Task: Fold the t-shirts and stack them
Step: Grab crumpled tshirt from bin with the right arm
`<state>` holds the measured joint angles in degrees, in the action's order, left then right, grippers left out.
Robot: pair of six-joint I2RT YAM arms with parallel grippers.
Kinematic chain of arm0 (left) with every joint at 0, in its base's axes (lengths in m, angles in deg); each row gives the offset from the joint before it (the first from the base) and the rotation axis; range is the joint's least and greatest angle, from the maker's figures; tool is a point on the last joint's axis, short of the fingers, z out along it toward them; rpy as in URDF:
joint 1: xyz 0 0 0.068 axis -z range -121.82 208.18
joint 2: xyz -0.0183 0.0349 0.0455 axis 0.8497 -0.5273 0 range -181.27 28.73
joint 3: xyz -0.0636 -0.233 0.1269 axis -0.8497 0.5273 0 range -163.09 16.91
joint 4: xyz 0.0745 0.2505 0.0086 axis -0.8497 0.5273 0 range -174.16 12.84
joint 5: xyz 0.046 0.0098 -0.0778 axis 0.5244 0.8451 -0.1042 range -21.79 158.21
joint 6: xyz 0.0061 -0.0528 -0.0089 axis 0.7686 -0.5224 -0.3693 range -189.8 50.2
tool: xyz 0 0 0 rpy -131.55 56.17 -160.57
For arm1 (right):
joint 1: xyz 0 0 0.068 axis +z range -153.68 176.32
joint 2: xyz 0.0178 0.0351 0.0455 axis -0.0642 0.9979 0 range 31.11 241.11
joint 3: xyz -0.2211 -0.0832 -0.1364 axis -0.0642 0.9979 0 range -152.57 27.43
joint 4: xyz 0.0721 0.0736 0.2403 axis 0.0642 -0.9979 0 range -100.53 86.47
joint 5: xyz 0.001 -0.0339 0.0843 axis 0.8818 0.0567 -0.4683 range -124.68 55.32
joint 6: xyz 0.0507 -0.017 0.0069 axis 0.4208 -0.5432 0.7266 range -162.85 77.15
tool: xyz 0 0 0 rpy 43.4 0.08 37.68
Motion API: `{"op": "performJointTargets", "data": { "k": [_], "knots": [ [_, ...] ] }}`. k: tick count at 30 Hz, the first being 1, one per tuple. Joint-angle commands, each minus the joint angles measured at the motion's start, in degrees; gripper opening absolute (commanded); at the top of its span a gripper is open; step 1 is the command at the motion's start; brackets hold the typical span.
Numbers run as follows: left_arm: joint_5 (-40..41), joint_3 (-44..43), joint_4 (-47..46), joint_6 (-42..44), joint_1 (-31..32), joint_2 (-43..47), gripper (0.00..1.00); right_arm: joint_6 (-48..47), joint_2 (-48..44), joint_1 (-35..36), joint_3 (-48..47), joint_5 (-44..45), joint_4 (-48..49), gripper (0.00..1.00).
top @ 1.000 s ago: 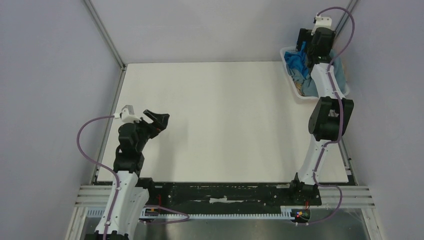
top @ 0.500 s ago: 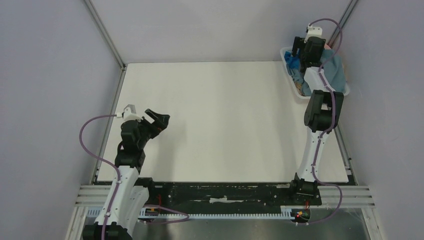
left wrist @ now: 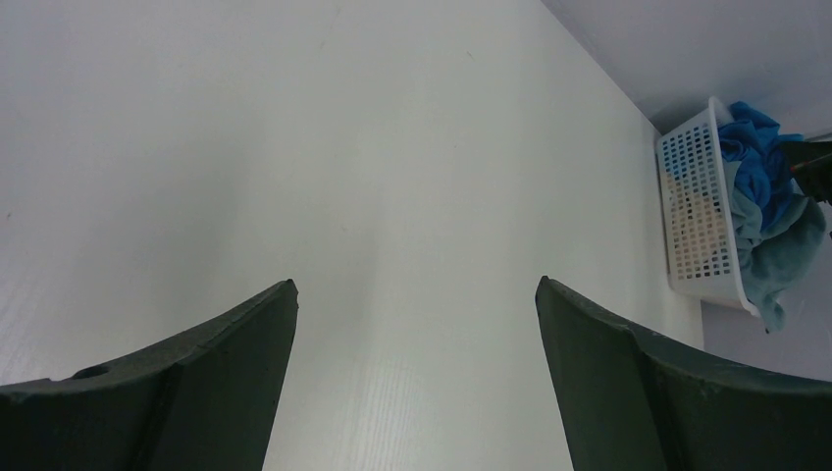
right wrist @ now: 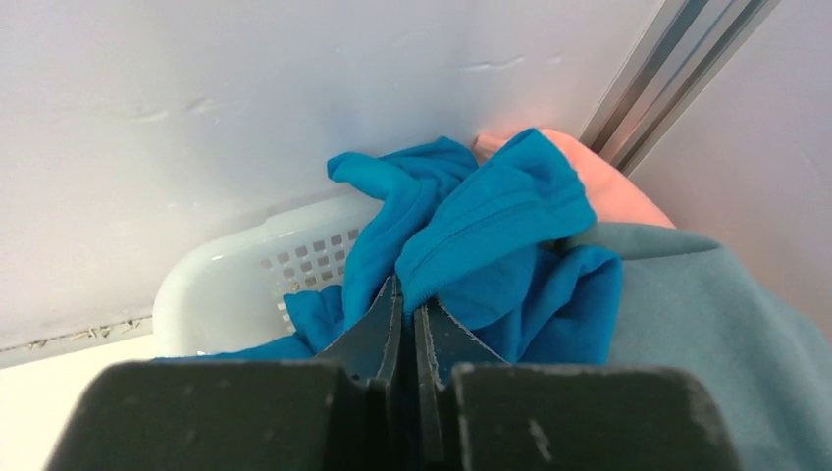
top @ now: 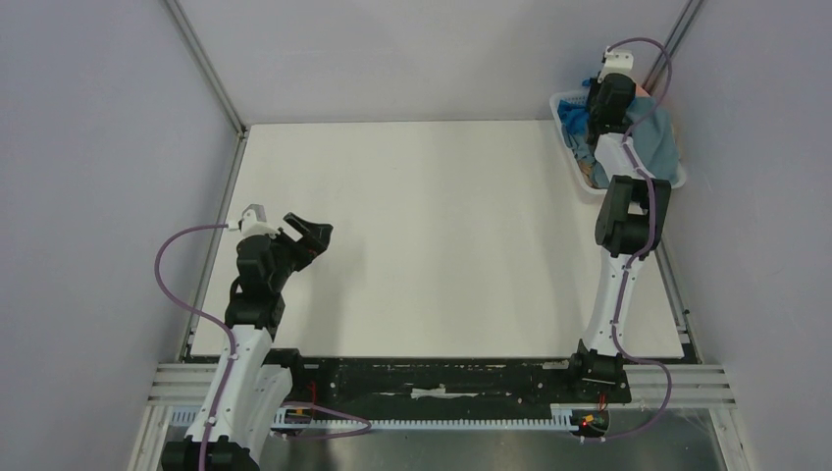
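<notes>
The cobalt-blue t-shirt [right wrist: 491,226] lies bunched in the white lattice basket [right wrist: 226,285] at the bench's [top: 442,226] far right corner. It sits against the grey-blue t-shirt [right wrist: 706,324], which drapes over the rim, with salmon-pink cloth [right wrist: 603,186] behind. The right tool [right wrist: 407,294] is pinched tight on a fold of the cobalt one. The left tool [left wrist: 414,283] hovers spread wide and empty over bare bench on the left. The lift should, I judge, go straight up and slowly, so only this shirt comes free and the light basket stays put. How deep the bite goes is hidden by the tool itself. Collar, sleeves and the basket's bottom cannot be made out.
</notes>
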<state>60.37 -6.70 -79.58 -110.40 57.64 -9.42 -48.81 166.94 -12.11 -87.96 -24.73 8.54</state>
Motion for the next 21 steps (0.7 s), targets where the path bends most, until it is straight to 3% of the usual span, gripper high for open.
{"op": "performJointTargets", "data": {
  "k": [1, 7, 12, 21],
  "knots": [
    [-0.46, -2.0, -1.5, 2.45, -0.17, 0.31, 0.96, 1.16, -7.35, 0.29, -1.47, 0.02, 5.35, 0.0],
    [-1.22, -1.9, -1.46, 2.35, -0.19, 1.14, 0.96, 2.94, -17.84, 1.39, 1.98, -2.01, 10.08, 0.0],
    [-1.35, -1.87, -0.85, 2.3, -0.19, 2.22, 0.96, 10.6, -24.36, 1.53, 2.15, -4.86, 15.93, 0.0],
    [-1.68, -1.43, -0.79, 2.36, -0.17, 3.75, 0.96, 23.42, -31.27, 5.7, -2.31, -20.85, 20.27, 0.0]
  ]
}}
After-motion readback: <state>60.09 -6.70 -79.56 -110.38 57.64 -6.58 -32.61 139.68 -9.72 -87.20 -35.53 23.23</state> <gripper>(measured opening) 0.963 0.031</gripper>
